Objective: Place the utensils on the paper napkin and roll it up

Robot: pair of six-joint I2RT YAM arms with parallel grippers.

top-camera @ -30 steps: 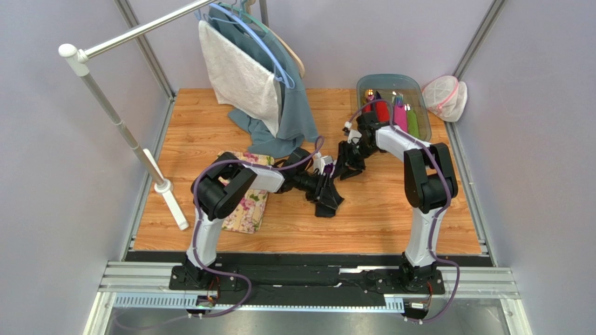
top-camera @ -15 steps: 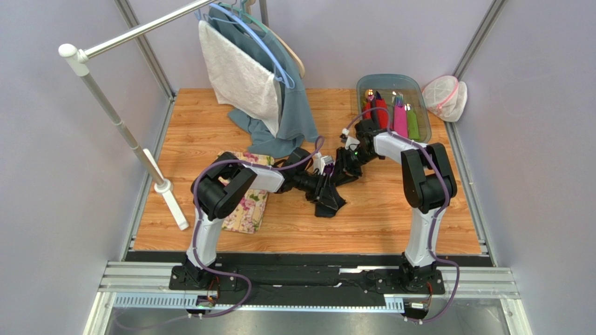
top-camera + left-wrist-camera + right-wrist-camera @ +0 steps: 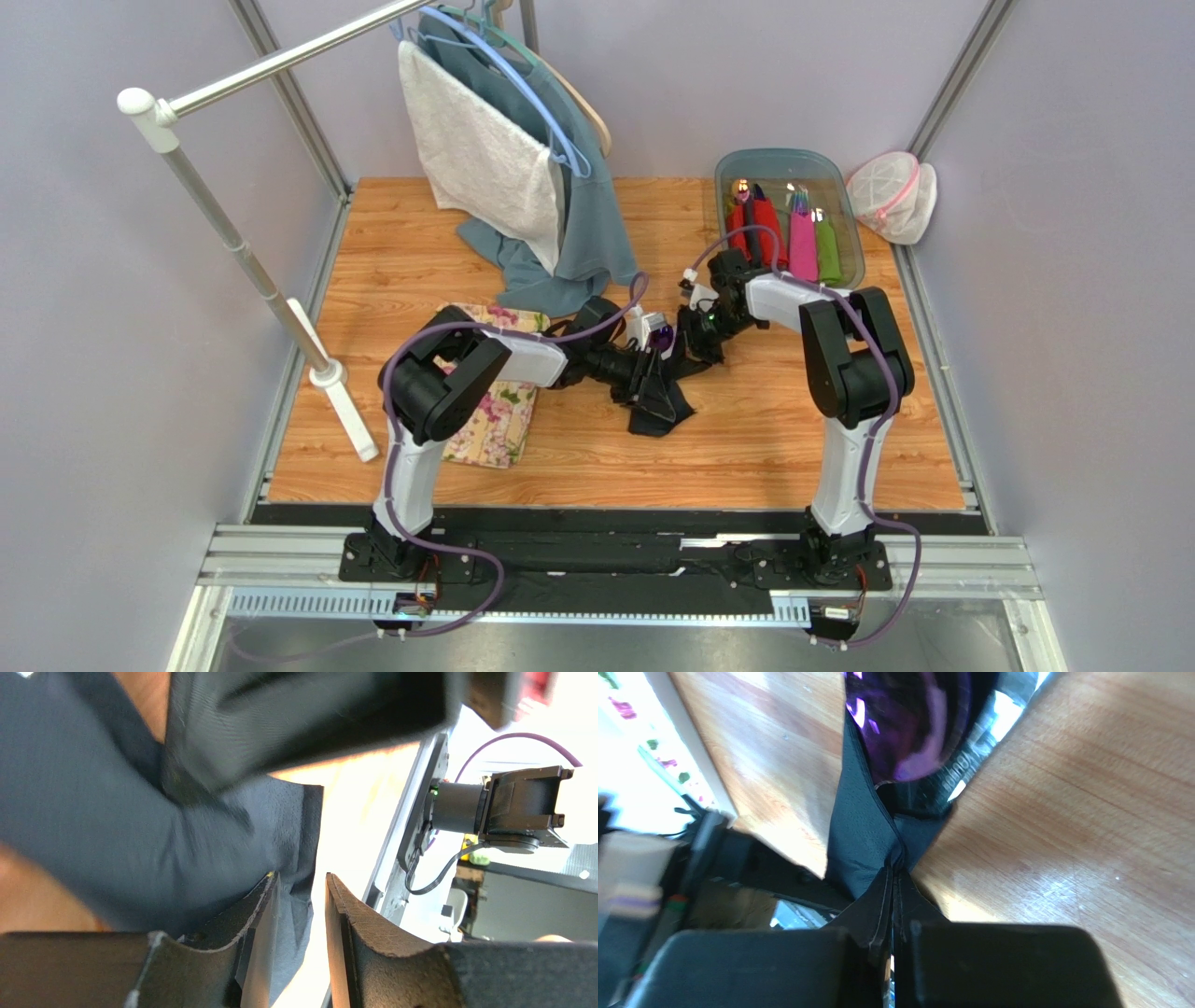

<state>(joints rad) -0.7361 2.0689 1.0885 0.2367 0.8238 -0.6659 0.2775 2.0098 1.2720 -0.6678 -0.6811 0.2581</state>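
My left gripper (image 3: 300, 889) stands apart, the napkin (image 3: 662, 412) edge loose in the gap, mid-table. At 1 o'clock my right gripper (image 3: 895, 875) pinches a napkin fold tight; the spoon (image 3: 906, 728) shows inside at 12 o'clock

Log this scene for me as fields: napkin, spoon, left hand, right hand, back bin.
napkin: dark navy paper napkin, bunched on the wooden table
spoon: purple-tinted spoon, bowl showing at the napkin's far end
left hand: jaws apart at the napkin
right hand: shut on the napkin's edge
back bin: clear plastic bin holding coloured rolls
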